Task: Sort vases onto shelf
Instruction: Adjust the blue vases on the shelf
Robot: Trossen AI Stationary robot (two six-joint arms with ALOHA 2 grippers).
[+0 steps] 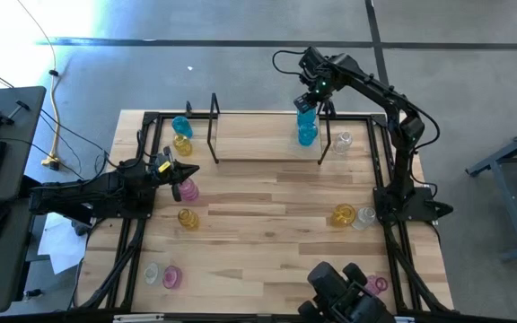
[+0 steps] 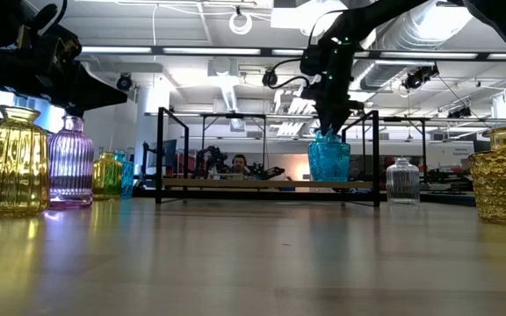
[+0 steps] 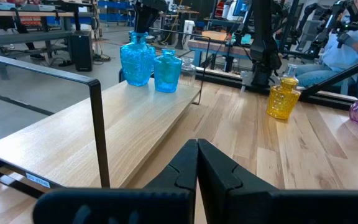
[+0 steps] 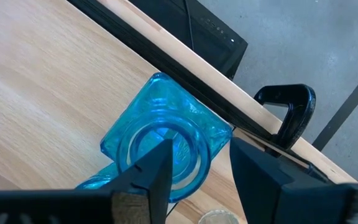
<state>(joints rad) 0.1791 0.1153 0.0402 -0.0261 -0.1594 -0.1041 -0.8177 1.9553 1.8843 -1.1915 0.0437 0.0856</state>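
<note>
The shelf (image 1: 258,139) is a light-wood board in a black rod frame on the table's far half. Two cyan-blue vases stand at its right end. My right gripper (image 4: 197,171) hangs open, pointing down over the farther blue vase (image 4: 166,134). One finger is over its mouth, the other outside the rim. In the low view this vase (image 2: 329,160) stands upright on the board. My left gripper (image 3: 197,163) is shut and empty. It hovers at the table's left beside a pink vase (image 1: 189,190). My right gripper comes at the farther blue vase from above, with the rim's wall (image 4: 205,155) between its fingers. A gap shows between the rim and the outer finger (image 4: 253,168). I cannot tell whether the inner finger (image 4: 160,171) touches the glass.
Loose vases stand around the table: cyan (image 1: 182,126) and amber (image 1: 183,144) left of the shelf, amber (image 1: 188,217), amber (image 1: 344,215) with clear (image 1: 363,217), clear (image 1: 342,142) right of the shelf, pink by my left gripper, and one clear and two pink (image 1: 171,276) near the front. Black frame rods border the table.
</note>
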